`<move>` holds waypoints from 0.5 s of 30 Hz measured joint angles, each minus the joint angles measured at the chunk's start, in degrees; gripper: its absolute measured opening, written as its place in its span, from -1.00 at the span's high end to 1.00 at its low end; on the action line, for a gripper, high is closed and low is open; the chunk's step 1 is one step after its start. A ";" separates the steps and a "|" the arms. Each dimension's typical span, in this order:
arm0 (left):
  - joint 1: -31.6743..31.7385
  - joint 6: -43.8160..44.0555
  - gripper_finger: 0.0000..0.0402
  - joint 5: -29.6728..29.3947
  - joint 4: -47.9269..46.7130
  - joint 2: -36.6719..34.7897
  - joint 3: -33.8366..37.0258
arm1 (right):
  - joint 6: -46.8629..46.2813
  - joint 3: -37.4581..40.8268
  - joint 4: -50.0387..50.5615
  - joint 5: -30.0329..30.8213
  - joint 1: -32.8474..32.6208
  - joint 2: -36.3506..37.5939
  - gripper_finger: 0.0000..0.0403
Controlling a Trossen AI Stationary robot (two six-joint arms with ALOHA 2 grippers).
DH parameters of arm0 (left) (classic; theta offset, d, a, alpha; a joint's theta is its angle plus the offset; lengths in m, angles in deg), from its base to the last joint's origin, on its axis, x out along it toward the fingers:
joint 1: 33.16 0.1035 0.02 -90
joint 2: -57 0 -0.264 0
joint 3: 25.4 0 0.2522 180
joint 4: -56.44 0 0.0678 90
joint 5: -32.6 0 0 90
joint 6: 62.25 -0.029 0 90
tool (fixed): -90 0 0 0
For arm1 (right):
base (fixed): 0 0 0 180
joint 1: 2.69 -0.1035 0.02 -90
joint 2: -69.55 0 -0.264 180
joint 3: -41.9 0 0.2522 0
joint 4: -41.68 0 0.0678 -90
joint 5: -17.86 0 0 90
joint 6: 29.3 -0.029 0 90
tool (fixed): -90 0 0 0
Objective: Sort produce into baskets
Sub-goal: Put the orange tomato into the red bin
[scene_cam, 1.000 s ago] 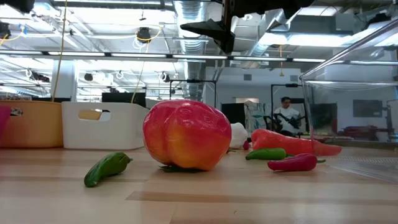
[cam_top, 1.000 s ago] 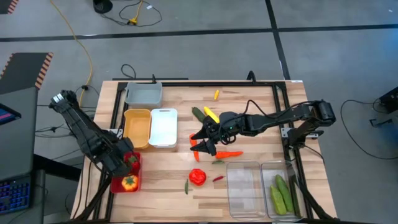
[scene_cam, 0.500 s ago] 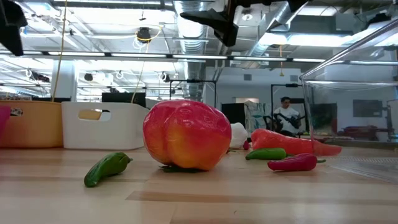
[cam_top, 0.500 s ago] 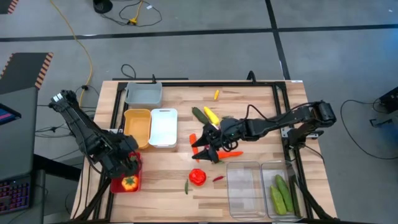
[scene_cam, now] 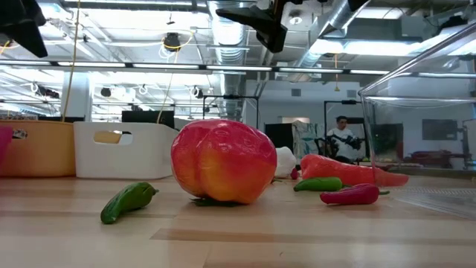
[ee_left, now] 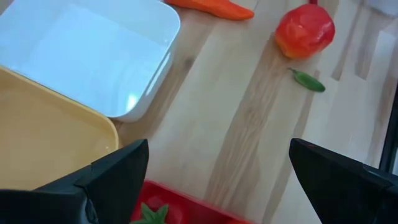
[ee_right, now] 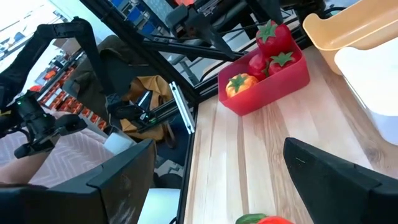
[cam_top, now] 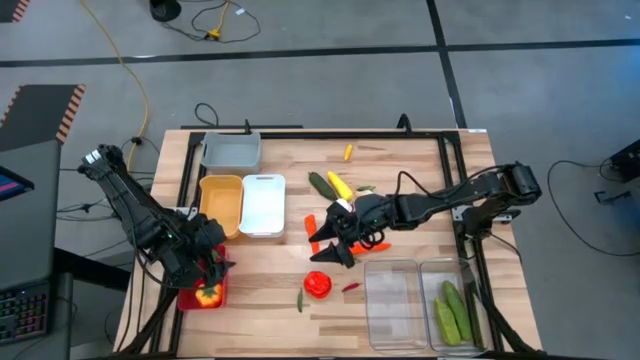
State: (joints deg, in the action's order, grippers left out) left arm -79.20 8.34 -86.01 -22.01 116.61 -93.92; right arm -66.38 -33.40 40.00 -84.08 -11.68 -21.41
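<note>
- Bench (cam_top: 400,160): pale wood planks with visible grain, a dark metal frame along the sides; bare wood shows at the far middle and far right.
- Red bin (cam_top: 200,290): shallow glossy plastic, rectangular, at the near left edge; holds red tomatoes and an orange-yellow pepper (cam_top: 208,294).
- Yellow bin (cam_top: 221,205) and white bin (cam_top: 263,205): smooth plastic with rounded corners, side by side and touching, both empty.
- Grey bin (cam_top: 231,151): at the far left corner, empty.
- Two clear bins: the inner one (cam_top: 392,303) empty, the outer one (cam_top: 452,305) holding green cucumbers (cam_top: 452,310), at the near right edge.
- Loose produce, mid-bench: big round red tomato (cam_top: 318,284), glossy, lobed; small green pepper (cam_top: 299,301) and red chili (cam_top: 350,287) beside it; orange carrot (cam_top: 372,246); yellow piece (cam_top: 339,185) against a dark green cucumber (cam_top: 320,183); small yellow bit (cam_top: 348,152) far off alone.
- Left claw (cam_top: 213,262): fingers wide apart, holding nothing, over the red bin.
- Right claw (cam_top: 330,245): fingers wide apart, holding nothing, above the bench just beyond the big tomato.
</note>
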 joint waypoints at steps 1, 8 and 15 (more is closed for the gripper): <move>0.00 0.01 -0.87 -0.39 0.00 0.00 0.00 | 0.00 0.00 0.00 0.00 0.00 0.00 -0.87; 0.00 0.06 -0.87 -0.88 -0.02 0.00 0.00 | 0.02 0.00 0.13 0.00 0.00 0.00 -0.88; 0.00 0.08 -0.87 -1.02 -0.02 0.00 0.00 | 4.45 0.00 1.92 0.08 -0.36 -0.01 -0.97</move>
State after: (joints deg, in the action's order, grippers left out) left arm -79.20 8.42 -87.03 -22.03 116.61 -93.92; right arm -61.93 -33.40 41.92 -84.00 -12.05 -21.42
